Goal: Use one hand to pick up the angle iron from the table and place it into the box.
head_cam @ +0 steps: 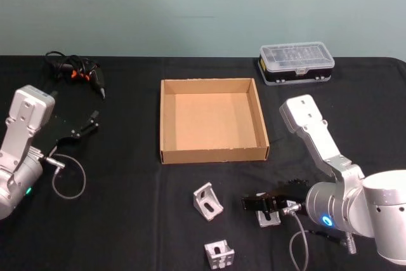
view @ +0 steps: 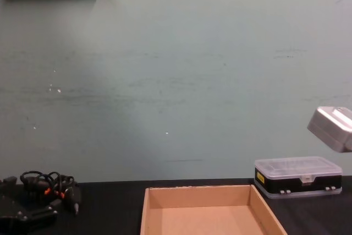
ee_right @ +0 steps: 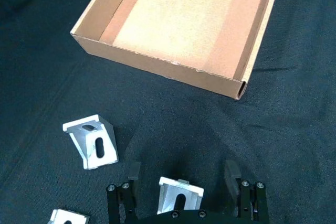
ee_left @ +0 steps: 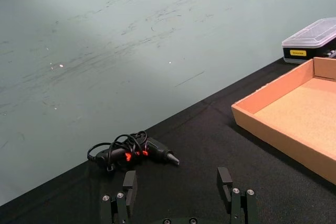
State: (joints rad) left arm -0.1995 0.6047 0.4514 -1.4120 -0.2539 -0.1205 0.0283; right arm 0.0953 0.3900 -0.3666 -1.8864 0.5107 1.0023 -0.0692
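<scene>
Right wrist view: the right gripper (ee_right: 182,174) is seen low over the table (ee_right: 42,77), fingers spread wide to either side of an angle iron (ee_right: 179,195), which is not yet pinched. A second angle iron (ee_right: 92,141) is seen lying near it, and the box (ee_right: 157,66) is set well beyond both. The left gripper (ee_left: 177,182) is held parked at the table's left, fingers spread.

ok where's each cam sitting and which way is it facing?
Head: high, facing forward and down at the box; left end effector and right end effector show.
Left wrist: behind its open fingers, facing a corded tool and the wall.
Right wrist: over its open fingers, facing down at an angle iron between them.
Chest: low, facing the wall; right arm at the edge.
Shared: all see the box.
</scene>
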